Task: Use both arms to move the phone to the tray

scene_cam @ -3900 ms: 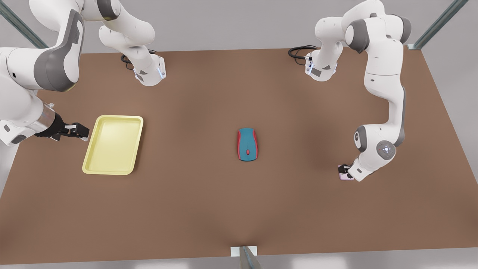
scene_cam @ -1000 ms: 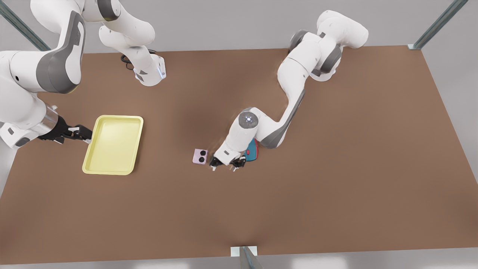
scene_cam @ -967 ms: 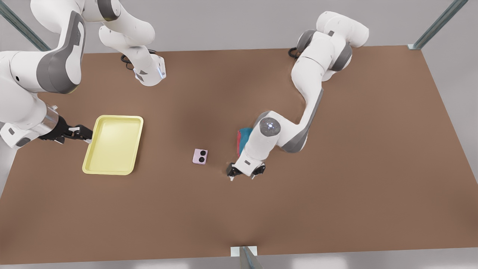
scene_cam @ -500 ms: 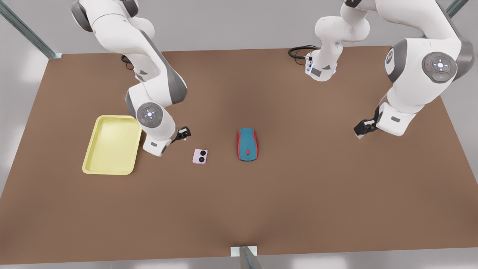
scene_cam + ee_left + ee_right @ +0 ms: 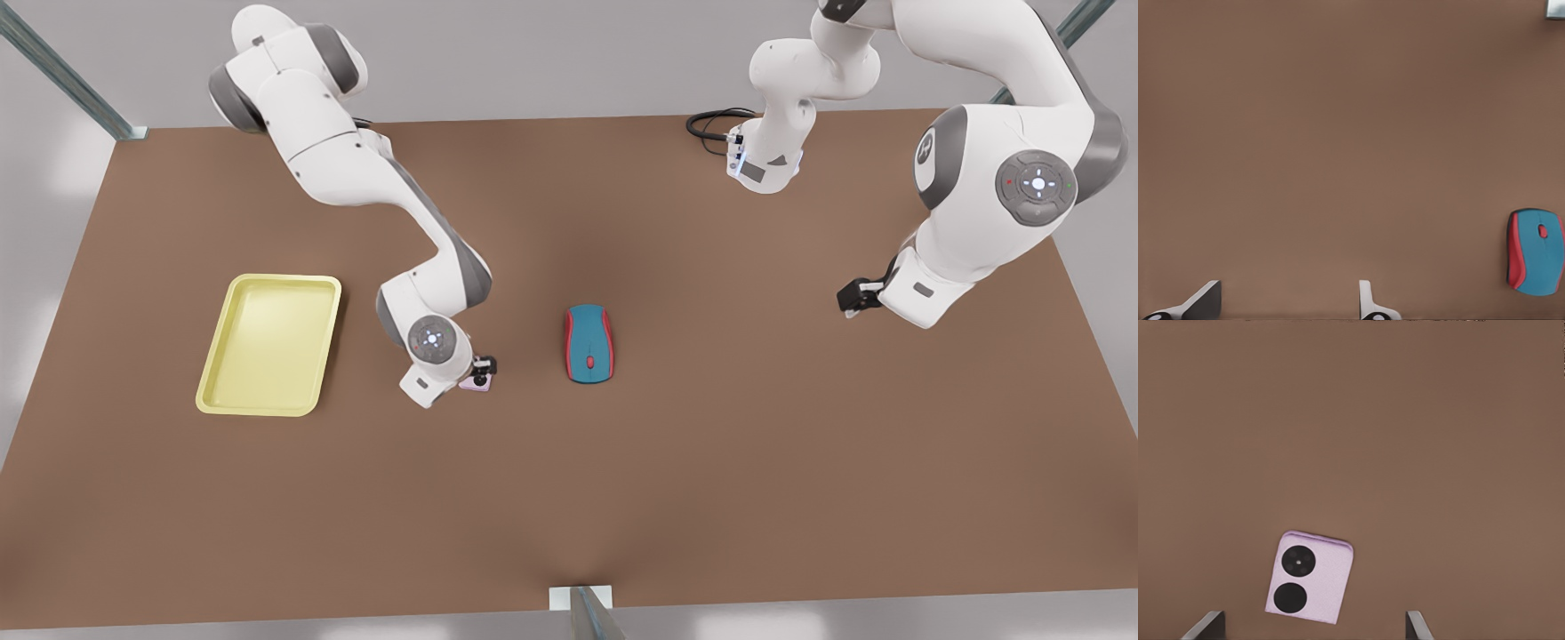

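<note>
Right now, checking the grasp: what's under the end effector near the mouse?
The phone lies flat on the table below the open right end effector; from the front, the wrist covers most.

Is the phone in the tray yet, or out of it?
Out. The phone lies flat on the table under the right gripper, whose fingers stand open; the tray sits apart.

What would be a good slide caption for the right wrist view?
Open right gripper poised over the pale pink phone lying flat on the brown table.
</note>
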